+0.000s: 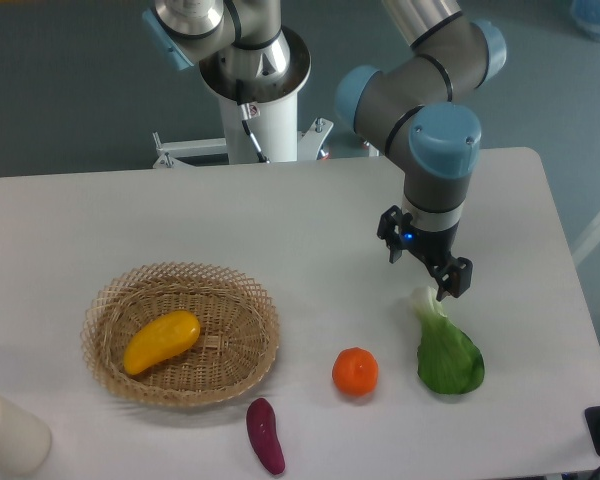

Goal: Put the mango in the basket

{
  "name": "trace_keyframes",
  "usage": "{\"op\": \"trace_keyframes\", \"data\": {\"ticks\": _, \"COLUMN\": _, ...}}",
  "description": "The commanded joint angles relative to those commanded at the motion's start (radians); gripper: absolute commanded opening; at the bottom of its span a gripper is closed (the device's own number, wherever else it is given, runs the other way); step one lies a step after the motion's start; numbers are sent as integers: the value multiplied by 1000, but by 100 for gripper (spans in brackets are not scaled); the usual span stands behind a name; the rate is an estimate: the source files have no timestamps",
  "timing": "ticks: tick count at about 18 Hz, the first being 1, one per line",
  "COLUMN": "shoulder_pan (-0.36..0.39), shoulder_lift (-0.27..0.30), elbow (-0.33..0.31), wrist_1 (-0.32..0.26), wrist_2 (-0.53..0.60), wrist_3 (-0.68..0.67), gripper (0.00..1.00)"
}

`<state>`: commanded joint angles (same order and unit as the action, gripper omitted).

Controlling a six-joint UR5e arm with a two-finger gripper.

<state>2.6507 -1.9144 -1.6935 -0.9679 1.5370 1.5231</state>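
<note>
White table (130, 215) against grey floor (70, 80); hand (427, 262) spread, empty.

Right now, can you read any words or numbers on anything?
No words, labels or numbers can be read in this view.
The arm, mango, basket and table show no print.
The white cylinder at the bottom left corner looks blank on the side that shows.
</note>
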Motion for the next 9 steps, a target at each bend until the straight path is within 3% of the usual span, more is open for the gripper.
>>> {"op": "trace_keyframes", "data": {"ticks": 9, "shoulder_pan": 20, "shoulder_lift": -2, "elbow": -9, "wrist_1": 5, "wrist_2": 2, "wrist_3": 31, "gripper": 100}}
